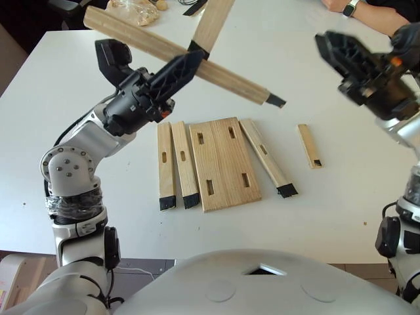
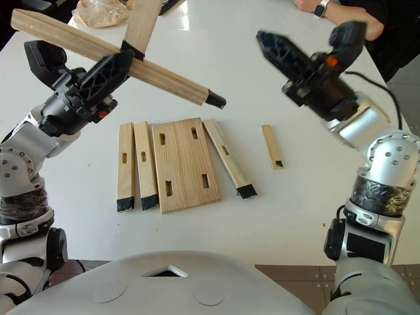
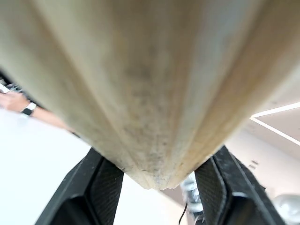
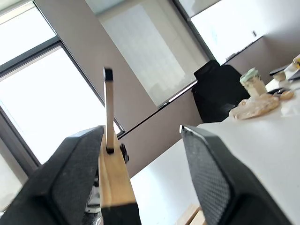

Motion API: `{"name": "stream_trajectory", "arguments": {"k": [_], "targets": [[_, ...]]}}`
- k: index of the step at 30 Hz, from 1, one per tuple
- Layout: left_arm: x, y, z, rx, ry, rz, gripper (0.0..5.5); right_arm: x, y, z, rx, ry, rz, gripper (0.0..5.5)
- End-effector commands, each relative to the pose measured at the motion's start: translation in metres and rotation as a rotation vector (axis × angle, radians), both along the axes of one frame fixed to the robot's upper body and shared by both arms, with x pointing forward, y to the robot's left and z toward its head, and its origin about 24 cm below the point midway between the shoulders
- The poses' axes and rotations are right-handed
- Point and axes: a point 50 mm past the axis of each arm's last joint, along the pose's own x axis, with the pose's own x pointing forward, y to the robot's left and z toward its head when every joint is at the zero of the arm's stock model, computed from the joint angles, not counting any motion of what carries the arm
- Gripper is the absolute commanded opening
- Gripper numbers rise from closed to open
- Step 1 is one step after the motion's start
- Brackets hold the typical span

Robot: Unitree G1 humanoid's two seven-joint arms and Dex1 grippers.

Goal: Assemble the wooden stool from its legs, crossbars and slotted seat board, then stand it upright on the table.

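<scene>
My left gripper (image 1: 184, 65) is shut on a long wooden leg (image 1: 138, 38) held in the air over the table's left half. A crossbar (image 1: 213, 23) sticks up out of that leg. In the left wrist view the leg (image 3: 150, 93) sits between the black fingers (image 3: 101, 187). Flat on the table lie the slotted seat board (image 1: 223, 163), two legs (image 1: 176, 165) side by side left of it, a third leg (image 1: 268, 157) right of it, and a short crossbar (image 1: 310, 146). My right gripper (image 2: 272, 46) hovers open and empty above the table's right side.
A crumpled plastic bag (image 1: 134, 10) lies at the table's far edge. A person's hand with a wristwatch (image 1: 348, 6) rests at the far right corner. The white table (image 1: 341, 210) has bare room in front of the parts and on the right.
</scene>
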Motion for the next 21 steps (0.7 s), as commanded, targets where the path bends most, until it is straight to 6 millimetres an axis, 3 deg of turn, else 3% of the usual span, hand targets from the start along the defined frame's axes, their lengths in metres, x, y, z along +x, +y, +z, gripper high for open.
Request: {"name": "stream_trajectory", "arguments": {"k": [1, 6, 12, 16, 21], "targets": [[-0.017, -0.007, 0.002, 0.128, -0.081, -0.082, 2.04, -0.002, -0.008, 0.0, -0.014, -0.009, -0.067, 3.02], [-0.048, 0.0, -0.007, 0.395, -0.156, -0.129, 2.04, -0.011, -0.009, -0.011, -0.057, 0.005, -0.101, 3.02], [-0.072, 0.012, -0.024, 0.681, -0.226, -0.175, 2.04, -0.013, -0.027, -0.026, -0.071, 0.064, -0.222, 3.02], [-0.074, 0.017, -0.024, 0.754, -0.274, -0.199, 2.04, -0.015, -0.027, -0.03, -0.095, 0.067, -0.235, 3.02], [-0.06, 0.022, -0.028, 0.821, -0.315, -0.124, 2.04, -0.016, -0.024, -0.036, -0.114, 0.075, -0.247, 3.02]]}}
